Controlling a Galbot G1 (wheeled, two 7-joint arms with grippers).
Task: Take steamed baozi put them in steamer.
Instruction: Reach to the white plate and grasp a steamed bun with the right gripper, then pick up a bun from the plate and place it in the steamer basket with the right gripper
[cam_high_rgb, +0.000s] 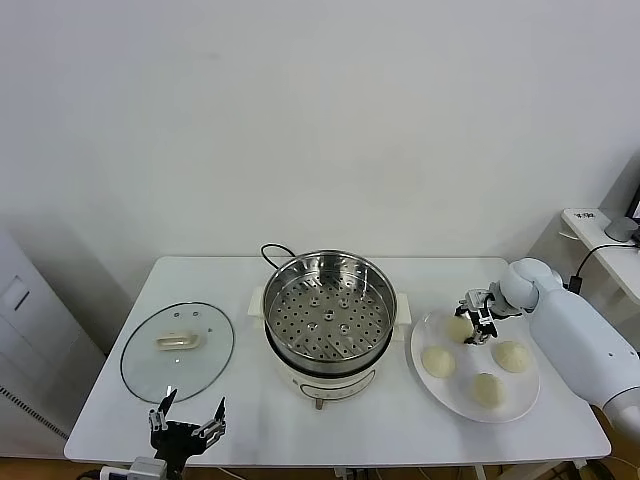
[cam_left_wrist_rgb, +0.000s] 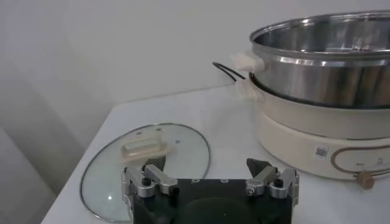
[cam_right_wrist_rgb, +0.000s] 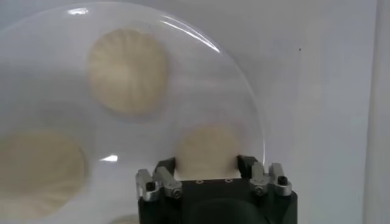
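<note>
At the near left corner of the white counter (cam_high_rgb: 250, 420) the left gripper (cam_high_rgb: 187, 422) hangs just over the edge, with its two fingers spread wide apart and holding nothing. Just behind it, toward the left edge, a round glass lid (cam_high_rgb: 178, 350) with a cream handle lies flat on the counter.

On the right side of the counter, close to the near right corner, stands a flat white plate (cam_high_rgb: 440, 392) with four buns on it. One bun (cam_high_rgb: 488, 388) is the nearest to the front edge, one bun (cam_high_rgb: 438, 361) lies on the plate's left part, and one bun (cam_high_rgb: 512, 355) lies on its right part. The fourth bun (cam_high_rgb: 459, 327) is at the far side of the plate. The right gripper (cam_high_rgb: 478, 322) is lowered onto this bun; in the right wrist view its fingers (cam_right_wrist_rgb: 164, 167) stand on both sides of the bun (cam_right_wrist_rgb: 207, 149), open and close to its sides, but I cannot tell if they already press it.

In the middle of the counter stands the steamer (cam_high_rgb: 330, 318), a shiny metal pot on a white base, with nothing on its perforated floor. A black cord (cam_high_rgb: 272, 253) runs from behind it toward the far edge.
</note>
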